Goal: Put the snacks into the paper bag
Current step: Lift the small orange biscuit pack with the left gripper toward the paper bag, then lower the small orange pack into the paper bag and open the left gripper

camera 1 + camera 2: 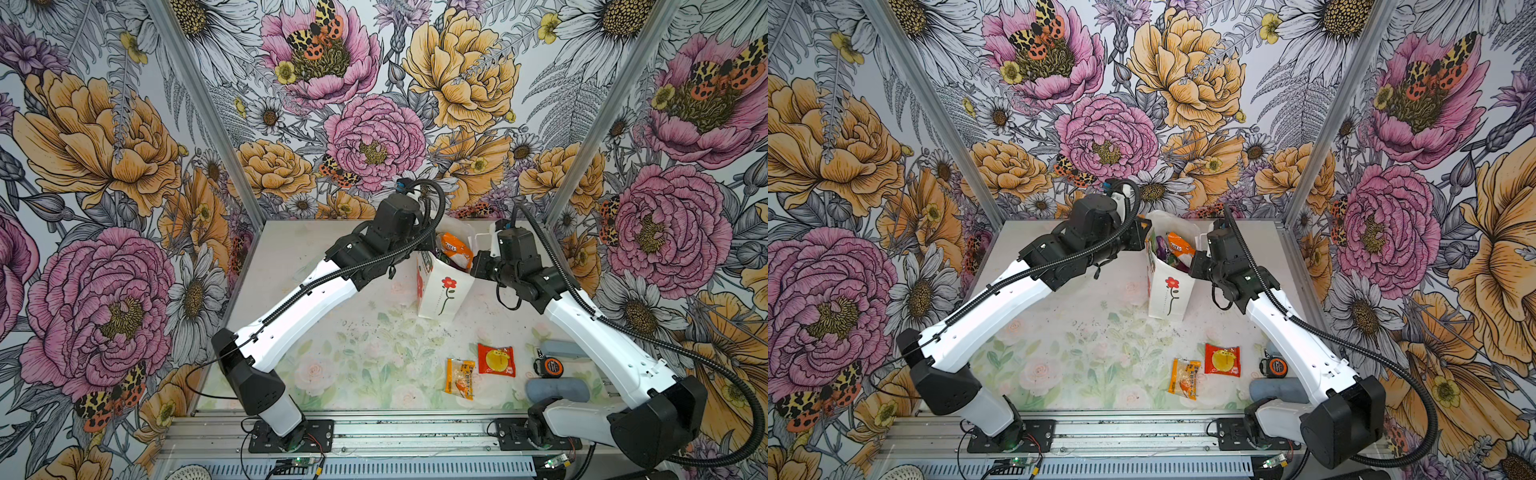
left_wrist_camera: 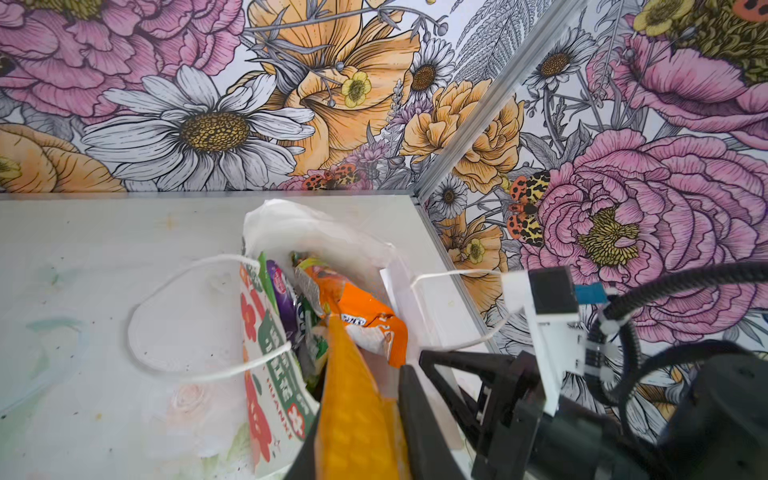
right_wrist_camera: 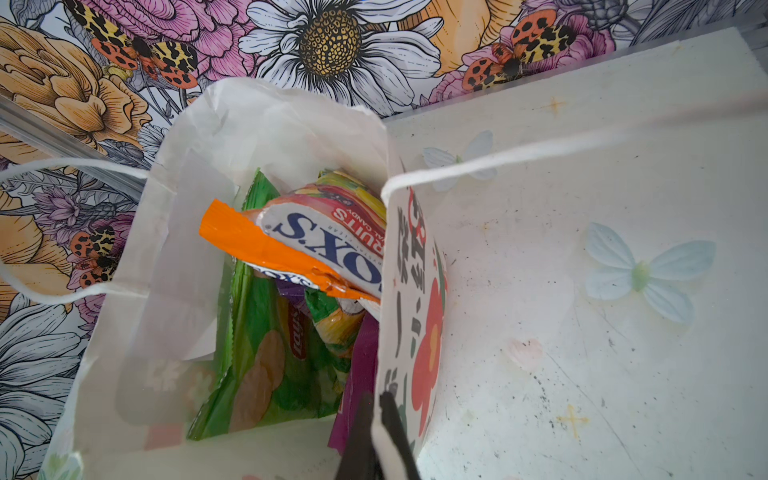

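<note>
Right tool (image 3: 377, 400) — closed tight, pinching paper bag (image 3: 174, 257)

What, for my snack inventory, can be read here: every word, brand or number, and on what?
"OX'S", "RUITS", "AL CANDY", all cut off: orange-white packet inside the paper bag.
"lay", partly hidden: green packet.
"HUANXI": paper bag's side; other print there too blurred to read in full.
The yellow-orange packet, orange sachet, red sachet, tape measure: print too small or blurred.

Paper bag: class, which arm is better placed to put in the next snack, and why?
Left. The left gripper holds an orange packet at the mouth of the paper bag; the right gripper is shut on its rim.
</note>
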`<state>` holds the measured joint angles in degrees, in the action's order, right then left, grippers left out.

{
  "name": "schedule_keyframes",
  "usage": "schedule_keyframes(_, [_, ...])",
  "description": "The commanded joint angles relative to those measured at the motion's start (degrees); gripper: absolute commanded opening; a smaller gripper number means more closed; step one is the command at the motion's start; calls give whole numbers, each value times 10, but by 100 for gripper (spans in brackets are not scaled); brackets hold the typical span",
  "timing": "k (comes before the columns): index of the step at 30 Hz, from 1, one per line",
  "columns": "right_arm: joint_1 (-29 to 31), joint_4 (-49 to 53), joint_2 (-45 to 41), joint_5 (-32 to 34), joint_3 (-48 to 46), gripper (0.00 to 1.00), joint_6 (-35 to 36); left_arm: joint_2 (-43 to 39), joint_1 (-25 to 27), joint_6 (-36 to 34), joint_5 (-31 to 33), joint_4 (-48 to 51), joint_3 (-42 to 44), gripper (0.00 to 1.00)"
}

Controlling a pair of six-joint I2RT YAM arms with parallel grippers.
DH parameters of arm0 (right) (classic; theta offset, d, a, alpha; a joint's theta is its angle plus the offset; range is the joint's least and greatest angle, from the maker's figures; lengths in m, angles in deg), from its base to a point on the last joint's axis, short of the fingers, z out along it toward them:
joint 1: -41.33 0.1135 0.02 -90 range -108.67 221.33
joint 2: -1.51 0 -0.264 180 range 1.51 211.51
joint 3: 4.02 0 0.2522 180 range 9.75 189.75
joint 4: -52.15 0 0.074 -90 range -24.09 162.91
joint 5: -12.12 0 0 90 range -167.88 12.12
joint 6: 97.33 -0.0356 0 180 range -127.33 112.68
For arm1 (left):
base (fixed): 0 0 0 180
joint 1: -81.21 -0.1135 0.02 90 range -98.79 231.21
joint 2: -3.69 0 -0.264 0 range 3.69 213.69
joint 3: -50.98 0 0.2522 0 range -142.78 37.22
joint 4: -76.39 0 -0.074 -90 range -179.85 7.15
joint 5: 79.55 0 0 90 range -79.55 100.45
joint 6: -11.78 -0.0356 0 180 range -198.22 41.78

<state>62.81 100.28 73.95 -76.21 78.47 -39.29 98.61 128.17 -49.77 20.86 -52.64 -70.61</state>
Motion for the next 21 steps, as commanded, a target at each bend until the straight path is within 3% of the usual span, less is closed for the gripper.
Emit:
schedule_keyframes(1, [1, -39, -17, 1, 25, 0, -1, 51, -10, -5, -26, 38, -62, 0])
schedule_keyframes(11, [1, -39, -25, 0, 20, 0, 0, 223, -27, 14, -11, 165, -253, 0])
schedule_keyframes(21, [1, -39, -22, -1, 21, 0, 2, 264, -36, 18, 11, 207, -296, 2])
